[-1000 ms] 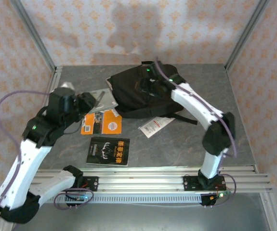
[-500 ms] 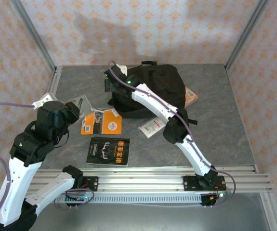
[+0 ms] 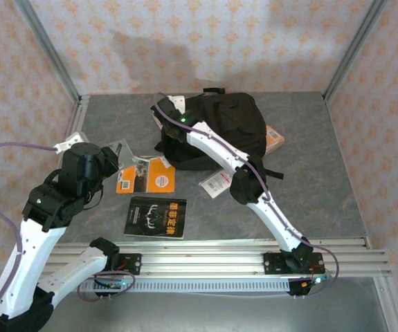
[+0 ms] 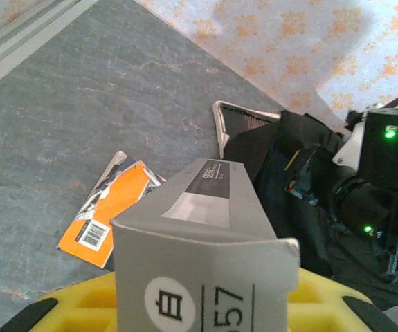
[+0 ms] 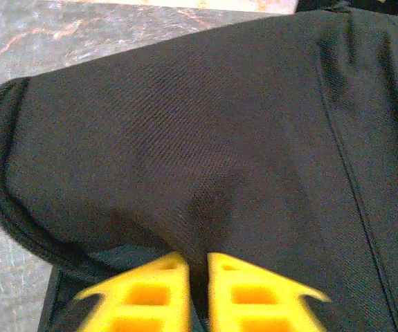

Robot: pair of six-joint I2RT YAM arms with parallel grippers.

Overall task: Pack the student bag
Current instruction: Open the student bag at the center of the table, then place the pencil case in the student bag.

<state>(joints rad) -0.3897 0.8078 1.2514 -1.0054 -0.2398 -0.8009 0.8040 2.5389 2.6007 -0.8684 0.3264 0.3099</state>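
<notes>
Grey table [image 3: 309,180], soft black student bag [image 3: 232,122]

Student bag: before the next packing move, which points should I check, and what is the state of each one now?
1. Right fingers pinch the student bag fabric: ok.
2. Left fingers hold the grey box: ok.
3. Bag mouth open wide enough for the box: cannot tell.
4. Orange book and black book packed: not ok, both lie on the table.
</notes>
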